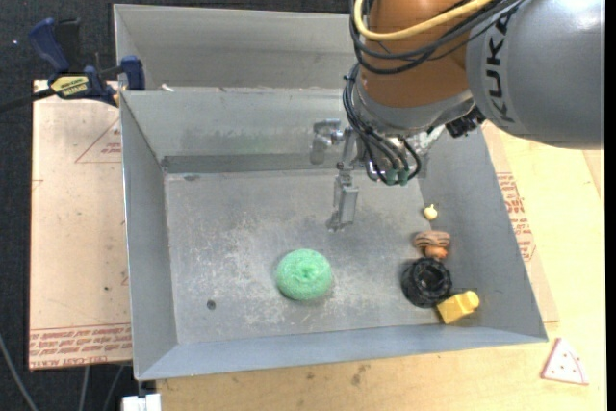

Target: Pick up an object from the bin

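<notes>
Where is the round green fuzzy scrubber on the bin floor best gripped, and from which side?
Across its middle, straight down from above: the round green fuzzy scrubber lies flat as a low dome, nothing touching it, so any two opposite edges would probably do.

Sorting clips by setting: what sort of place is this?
Probably a robotics lab: a KUKA arm over a grey metal bin of loose things, like a green scrubber and yellow block.

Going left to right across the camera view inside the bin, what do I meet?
Green round scrub pad → claw → black round part → yellow block. Brown piece and small pale bit sit in line with the black round part, so their order is unclear.
</notes>
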You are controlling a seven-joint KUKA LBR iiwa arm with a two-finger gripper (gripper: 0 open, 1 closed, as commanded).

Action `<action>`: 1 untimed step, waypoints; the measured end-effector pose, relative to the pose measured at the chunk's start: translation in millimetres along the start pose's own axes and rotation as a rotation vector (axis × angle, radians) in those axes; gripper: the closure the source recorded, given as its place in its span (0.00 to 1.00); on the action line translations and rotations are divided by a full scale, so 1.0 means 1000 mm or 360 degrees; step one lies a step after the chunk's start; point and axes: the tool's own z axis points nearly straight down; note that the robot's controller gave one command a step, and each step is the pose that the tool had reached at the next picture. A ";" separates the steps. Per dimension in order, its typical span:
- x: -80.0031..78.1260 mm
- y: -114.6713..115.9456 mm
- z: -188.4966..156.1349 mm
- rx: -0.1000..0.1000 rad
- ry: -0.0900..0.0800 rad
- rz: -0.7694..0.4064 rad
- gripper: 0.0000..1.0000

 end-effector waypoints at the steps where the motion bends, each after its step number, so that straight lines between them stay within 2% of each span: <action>1: -0.001 0.000 -0.005 -0.0001 -0.0013 0.0003 0.00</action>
